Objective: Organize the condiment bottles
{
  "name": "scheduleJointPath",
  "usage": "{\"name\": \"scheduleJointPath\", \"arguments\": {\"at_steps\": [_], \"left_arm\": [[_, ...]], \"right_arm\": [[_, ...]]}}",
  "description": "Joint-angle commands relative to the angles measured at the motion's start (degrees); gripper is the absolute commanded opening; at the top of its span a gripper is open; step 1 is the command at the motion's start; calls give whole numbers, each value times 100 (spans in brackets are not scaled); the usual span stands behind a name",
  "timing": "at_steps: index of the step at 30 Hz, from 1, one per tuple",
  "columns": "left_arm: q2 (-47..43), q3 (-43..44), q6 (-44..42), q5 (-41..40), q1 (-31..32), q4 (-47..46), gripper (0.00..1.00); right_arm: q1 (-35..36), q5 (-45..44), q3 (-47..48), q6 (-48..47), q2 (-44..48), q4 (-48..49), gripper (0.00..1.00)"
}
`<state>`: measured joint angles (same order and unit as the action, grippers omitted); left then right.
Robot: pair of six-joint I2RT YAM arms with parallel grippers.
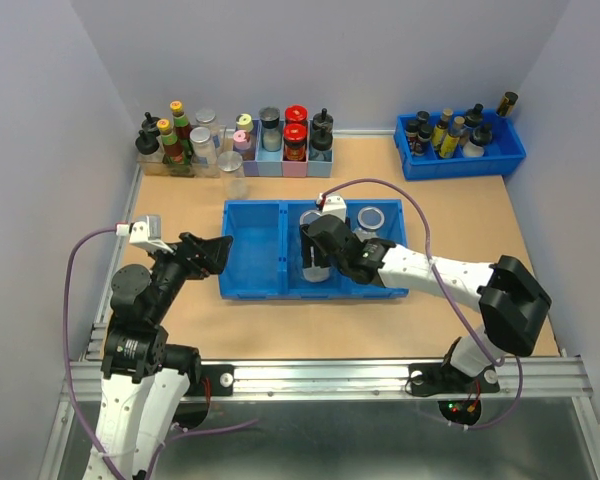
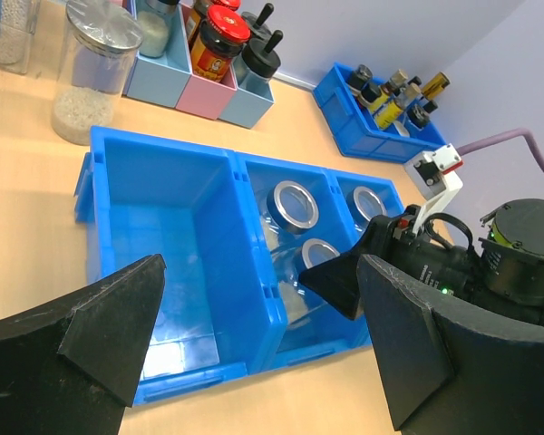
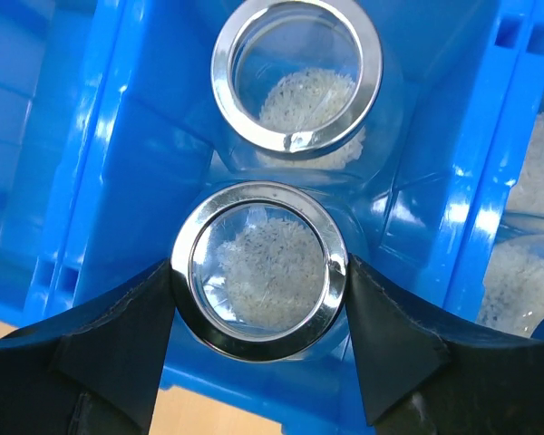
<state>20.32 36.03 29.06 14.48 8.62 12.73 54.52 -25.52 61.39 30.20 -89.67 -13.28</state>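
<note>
My right gripper (image 1: 320,262) (image 3: 259,281) is down in the middle compartment of the blue bin (image 1: 252,205), shut on a clear glass jar (image 3: 259,272) with a silvery rim and white grains inside. A second jar (image 3: 296,72) stands just behind it in the same compartment. More jars (image 1: 371,217) stand in the right compartment. A lidded jar (image 1: 232,170) (image 2: 95,77) stands on the table behind the bin. My left gripper (image 1: 215,252) (image 2: 260,263) is open and empty, above the bin's near left edge. The bin's left compartment (image 2: 163,236) holds nothing.
A row of pastel boxes with red-capped and black-capped bottles (image 1: 295,140) lines the back wall. A cluster of bottles and jars (image 1: 175,142) stands at the back left. A blue tray of small dark bottles (image 1: 460,145) sits at the back right.
</note>
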Motion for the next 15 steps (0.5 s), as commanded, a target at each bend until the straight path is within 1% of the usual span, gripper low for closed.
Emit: {"name": "scheduleJointPath", "arguments": {"at_steps": [1,2,3,4,5,9,10,12,13,15], "left_arm": [[-98,123,12,-50,17,-201,99],[-89,115,12,-51,17,-210,99],[-89,115,3,-42,17,-201,99],[-89,123,12,-42,17,-192,99],[-98,150,-5,-50,17,-183,99],[-124,159,-41,-112,17,-113,99],[-142,150,-32,-121,17,-113,99],[-124,124,-23,-130,17,-130,99],[-107,123,-23,-130,17,-139,99],[-98,141,3,-130,17,-157,99]], "right_arm": [[59,-428,-48,92,-33,879,0],[67,-454,-13,83,-138,888,0],[67,-428,31,57,-200,906,6],[67,-410,66,48,-261,897,13],[67,-358,75,39,-323,906,23],[85,-357,-3,65,-271,897,48],[85,-357,-65,74,-244,897,61],[94,-296,-109,31,-192,897,72],[94,-252,-144,13,-165,888,83],[102,-69,-144,-57,-25,836,94]]}}
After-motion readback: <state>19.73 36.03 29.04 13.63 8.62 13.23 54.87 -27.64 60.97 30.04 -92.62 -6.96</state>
